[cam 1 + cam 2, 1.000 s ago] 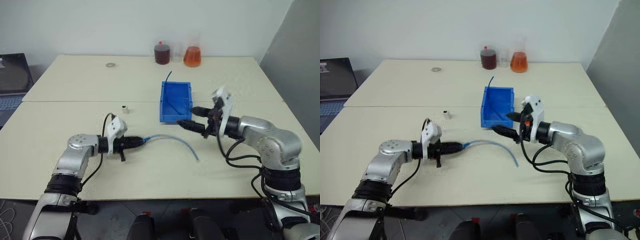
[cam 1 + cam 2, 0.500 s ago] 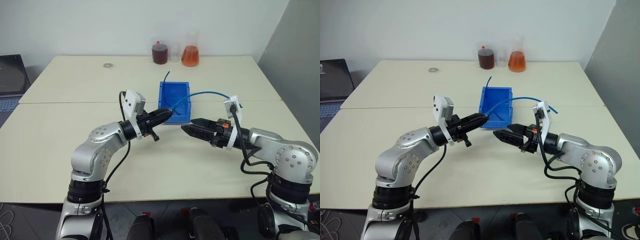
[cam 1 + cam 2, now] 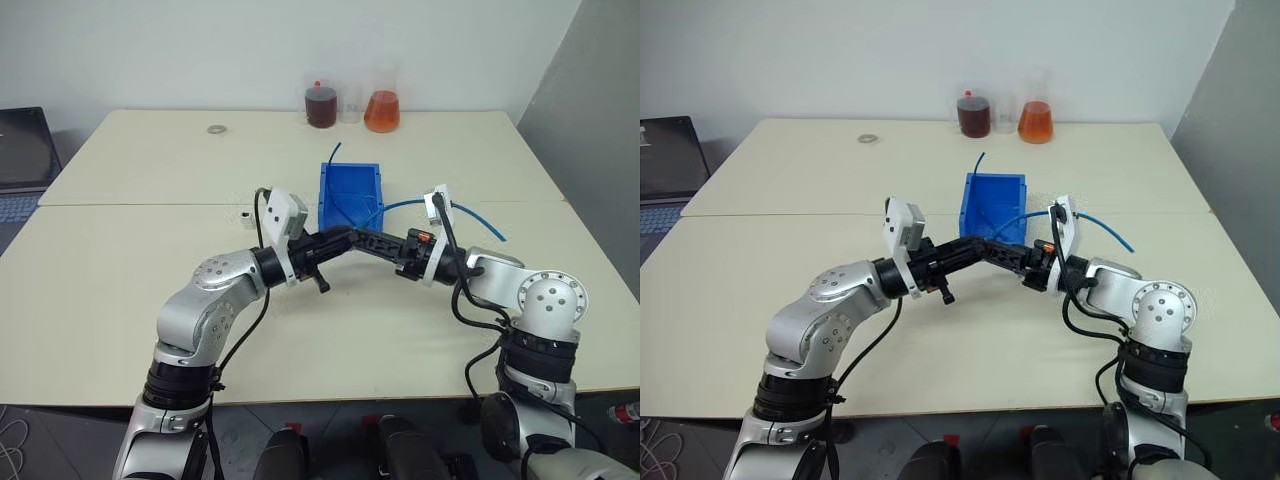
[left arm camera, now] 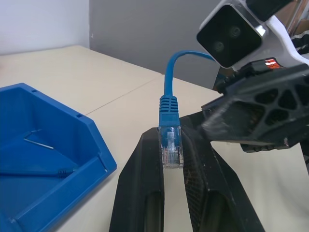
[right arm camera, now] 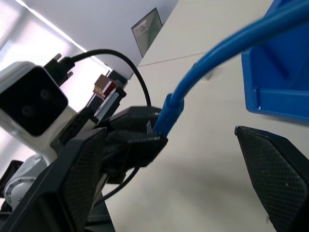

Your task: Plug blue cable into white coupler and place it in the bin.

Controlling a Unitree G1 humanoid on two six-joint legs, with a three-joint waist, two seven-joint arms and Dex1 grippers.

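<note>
At the centre of the left eye view, just below the blue bin (image 3: 350, 190), both arms reach inward and their grippers meet tip to tip above the table (image 3: 120, 260). The left gripper (image 3: 340, 240) points toward the right of the frame, fingers pressed together on the clear plug of the blue cable (image 3: 455, 207); the left wrist view shows that plug (image 4: 171, 145) pinched upright between the two black fingers, its ribbed blue boot standing just above them. The right gripper (image 3: 365, 241) points toward the left of the frame with its fingers spread wide, one on either side of the left gripper's tips, as the right wrist view shows.

From the plug the cable arches over the right forearm and ends free in the right half of the frame.

The bin holds a thin dark wire (image 3: 343, 205), one end poking above its far rim; the left wrist view shows thin wire lying on its floor.

The white coupler (image 3: 246, 213) sits on the table left of the bin, partly hidden behind the left wrist camera. In the upper centre, two flasks of dark and orange liquid (image 3: 352, 106) stand at the far table edge, with a grey ring (image 3: 215, 130) in the upper left.
</note>
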